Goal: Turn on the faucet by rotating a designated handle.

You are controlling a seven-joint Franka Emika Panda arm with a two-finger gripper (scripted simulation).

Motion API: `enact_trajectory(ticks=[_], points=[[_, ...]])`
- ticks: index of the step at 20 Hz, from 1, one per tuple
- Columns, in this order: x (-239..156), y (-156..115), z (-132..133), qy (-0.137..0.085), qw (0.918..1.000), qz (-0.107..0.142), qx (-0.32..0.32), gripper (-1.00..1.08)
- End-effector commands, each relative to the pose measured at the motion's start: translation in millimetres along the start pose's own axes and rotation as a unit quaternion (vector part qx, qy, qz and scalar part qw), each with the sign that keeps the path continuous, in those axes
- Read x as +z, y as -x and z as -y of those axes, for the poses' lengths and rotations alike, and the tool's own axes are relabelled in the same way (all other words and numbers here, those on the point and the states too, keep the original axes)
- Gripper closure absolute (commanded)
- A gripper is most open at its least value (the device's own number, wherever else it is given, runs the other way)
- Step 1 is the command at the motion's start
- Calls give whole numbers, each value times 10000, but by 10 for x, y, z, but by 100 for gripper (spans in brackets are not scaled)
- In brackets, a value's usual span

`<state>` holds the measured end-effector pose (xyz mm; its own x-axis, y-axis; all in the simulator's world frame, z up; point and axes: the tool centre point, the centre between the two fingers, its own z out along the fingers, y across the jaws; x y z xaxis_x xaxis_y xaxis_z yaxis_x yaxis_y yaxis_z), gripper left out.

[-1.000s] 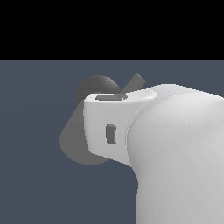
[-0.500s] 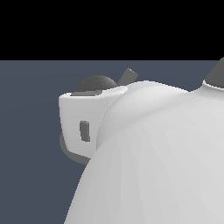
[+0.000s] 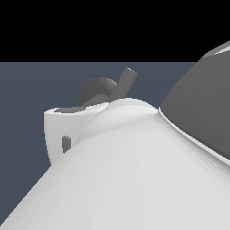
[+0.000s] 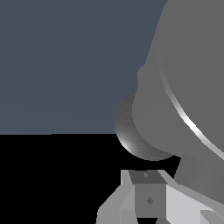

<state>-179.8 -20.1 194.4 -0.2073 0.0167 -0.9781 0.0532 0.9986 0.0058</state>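
The white robot arm [image 3: 134, 170] filled most of the exterior view, more than half a second before, when it covered only the lower right part. A dark grey band of the arm [image 3: 202, 108] now crossed the exterior view's right side, where earlier just a small dark corner showed. The white wrist block [image 3: 60, 130] with its small dark slot had shifted toward the exterior view's left.

Behind the arm, only the rounded dark top of the faucet [image 3: 96, 90] stayed visible, along with the handle [image 3: 126, 81], a slim grey rod tilting up toward the exterior view's right. A second earlier far more of the faucet's body and base could be seen; the arm had since covered them.

In the wrist view the arm's own grey band [image 4: 183, 78] loomed very close, the faucet's darker round top showing partly behind it. Whether the jaws were wide or narrow could not be told; they held nothing visible. The slate worktop [image 3: 31, 85] lay behind.
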Motion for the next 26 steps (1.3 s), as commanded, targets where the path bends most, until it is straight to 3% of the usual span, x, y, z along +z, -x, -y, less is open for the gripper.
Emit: enact_trajectory(ticks=[1,19,20,21,26], points=[[-92,709,-479,385,9948,935,-86,108],[-163,887,-901,440,9936,1036,-90,108],[-39,497,-570,150,9979,632,-76,108],[149,316,-427,-34,9993,375,-67,108],[107,378,-607,43,9988,483,-70,108]])
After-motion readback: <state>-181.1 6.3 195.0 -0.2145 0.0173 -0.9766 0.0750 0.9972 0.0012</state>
